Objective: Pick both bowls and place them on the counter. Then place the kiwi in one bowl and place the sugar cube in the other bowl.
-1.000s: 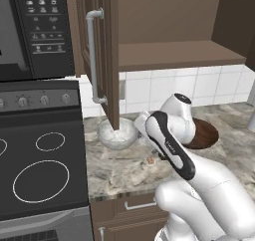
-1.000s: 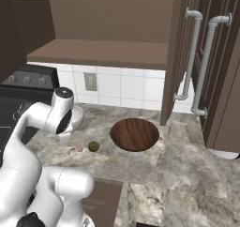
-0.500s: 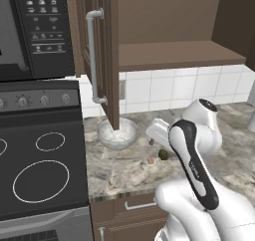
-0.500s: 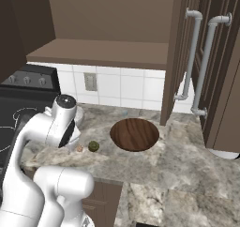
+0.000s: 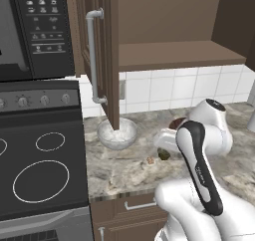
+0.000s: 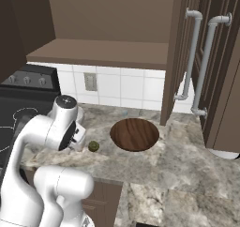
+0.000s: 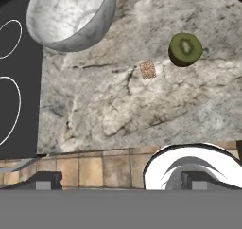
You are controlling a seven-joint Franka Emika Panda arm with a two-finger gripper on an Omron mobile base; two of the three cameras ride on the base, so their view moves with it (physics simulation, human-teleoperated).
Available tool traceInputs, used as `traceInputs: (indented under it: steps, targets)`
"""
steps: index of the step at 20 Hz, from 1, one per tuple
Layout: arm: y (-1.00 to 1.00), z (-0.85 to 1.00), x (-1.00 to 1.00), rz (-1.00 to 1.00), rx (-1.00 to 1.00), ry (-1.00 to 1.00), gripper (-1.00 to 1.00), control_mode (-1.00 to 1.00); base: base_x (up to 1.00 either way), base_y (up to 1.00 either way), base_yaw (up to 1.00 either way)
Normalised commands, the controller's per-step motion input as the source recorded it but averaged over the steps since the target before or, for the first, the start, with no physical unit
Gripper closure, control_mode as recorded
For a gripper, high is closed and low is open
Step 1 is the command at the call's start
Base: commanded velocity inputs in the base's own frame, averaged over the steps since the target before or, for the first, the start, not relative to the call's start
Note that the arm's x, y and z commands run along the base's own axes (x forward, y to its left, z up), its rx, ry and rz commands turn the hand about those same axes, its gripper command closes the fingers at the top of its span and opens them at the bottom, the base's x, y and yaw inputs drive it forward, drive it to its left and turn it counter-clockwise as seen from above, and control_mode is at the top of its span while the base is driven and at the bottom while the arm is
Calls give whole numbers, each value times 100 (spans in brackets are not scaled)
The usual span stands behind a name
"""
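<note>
Our claw [image 7: 118, 180] hangs spread wide and empty above the counter [image 7: 118, 105]. Ahead of it we see the sugar cube [image 7: 148, 69], the kiwi [image 7: 185, 48] beyond to the right, and the marbled bowl [image 7: 71, 15] far left.

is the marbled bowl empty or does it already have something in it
Empty. The hand view looks into the marbled bowl and shows bare stone; the sugar cube and kiwi lie on the counter.
</note>
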Motion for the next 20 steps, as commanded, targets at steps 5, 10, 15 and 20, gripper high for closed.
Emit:
traceInputs:
  steps: [5,10,15,20]
  targets:
    - [1,-13,7,13,-5,0,-100,-100,0,0,0]
    - [1,-23,3,4,0,-3,-100,-100,0,0,0]
    - [3,-25,19,0,0,-1,-100,-100,0,0,0]
    - [13,-25,31,0,-4,0,-100,-100,0,0,0]
